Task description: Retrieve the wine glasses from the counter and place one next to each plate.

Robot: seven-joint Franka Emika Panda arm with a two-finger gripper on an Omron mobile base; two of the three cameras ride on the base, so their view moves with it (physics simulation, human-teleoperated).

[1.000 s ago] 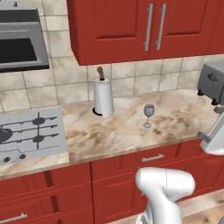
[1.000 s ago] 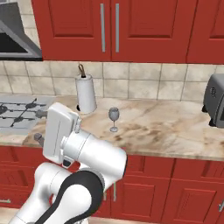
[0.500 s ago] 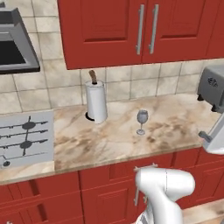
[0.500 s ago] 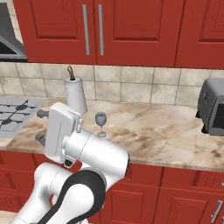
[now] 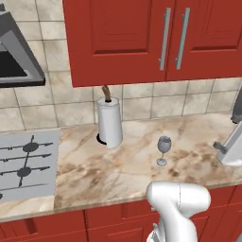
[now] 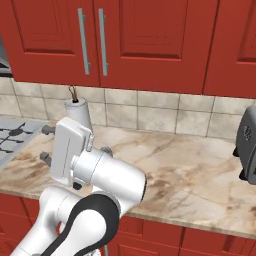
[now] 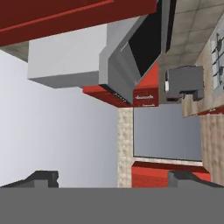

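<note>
A rendered home kitchen: red wall cabinets (image 5: pixel 142 38) with steel bar handles hang over a beige tiled backsplash (image 5: pixel 189 99), and a marbled stone countertop (image 5: pixel 113 175) sits on matching red base cabinets. A grey gas hob (image 5: pixel 26 165) is set into it under an extractor hood (image 5: pixel 16 61), with a paper towel roll (image 5: pixel 109 122) and a toaster (image 6: pixel 247 145) standing by.

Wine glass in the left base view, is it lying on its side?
No, the wine glass stands upright on its foot on the counter, right of the paper towel roll.
</note>
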